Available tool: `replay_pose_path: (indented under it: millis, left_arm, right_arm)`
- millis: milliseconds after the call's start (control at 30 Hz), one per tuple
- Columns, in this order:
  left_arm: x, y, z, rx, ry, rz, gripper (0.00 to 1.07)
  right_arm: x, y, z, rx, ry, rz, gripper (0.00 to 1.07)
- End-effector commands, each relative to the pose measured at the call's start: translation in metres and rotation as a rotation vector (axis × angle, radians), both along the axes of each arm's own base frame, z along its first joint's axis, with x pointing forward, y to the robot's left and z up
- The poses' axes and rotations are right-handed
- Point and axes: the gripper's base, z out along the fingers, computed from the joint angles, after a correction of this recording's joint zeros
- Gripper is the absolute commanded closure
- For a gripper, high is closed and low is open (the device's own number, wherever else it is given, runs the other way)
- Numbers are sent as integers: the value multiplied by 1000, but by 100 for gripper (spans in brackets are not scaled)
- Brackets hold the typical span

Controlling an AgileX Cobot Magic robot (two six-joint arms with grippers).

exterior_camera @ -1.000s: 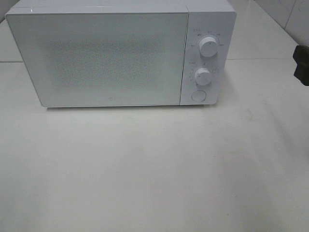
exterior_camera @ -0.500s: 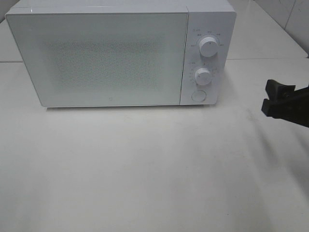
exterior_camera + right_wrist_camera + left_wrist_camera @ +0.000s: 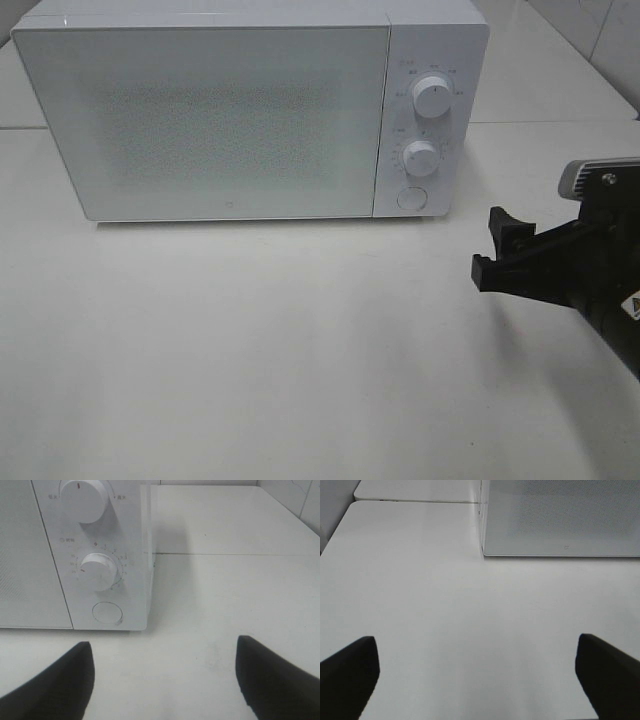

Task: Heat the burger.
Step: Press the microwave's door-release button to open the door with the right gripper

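Right of the white boxy microwave point(image 3: 220, 120), the black right gripper point(image 3: 488, 245) has advanced — jaws spread, empty. Door-opening looks next.

One microwave point(image 3: 250, 110) fills the upper left of the high view. Its panel carries two round knobs, the upper knob point(image 3: 432, 97) and the lower knob point(image 3: 421, 158), and one round button point(image 3: 410, 198). Two grippers show: the right gripper point(image 3: 489, 243) at the right edge, and the left gripper point(image 3: 475, 645) in its wrist view only. The white table point(image 3: 300, 350) is possibly two slabs, given a faint seam.
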Motion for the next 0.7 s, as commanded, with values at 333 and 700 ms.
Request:
replay_pose_path:
  millis: [333, 700]
  left_arm:
    - [-2, -1, 1, -12, -29, -1, 7]
    - [-2, -1, 1, -12, -29, -1, 7]
  right_arm:
    - [2, 49, 1, 18, -4, 19, 32]
    - [6, 58, 2, 328, 24, -59, 36]
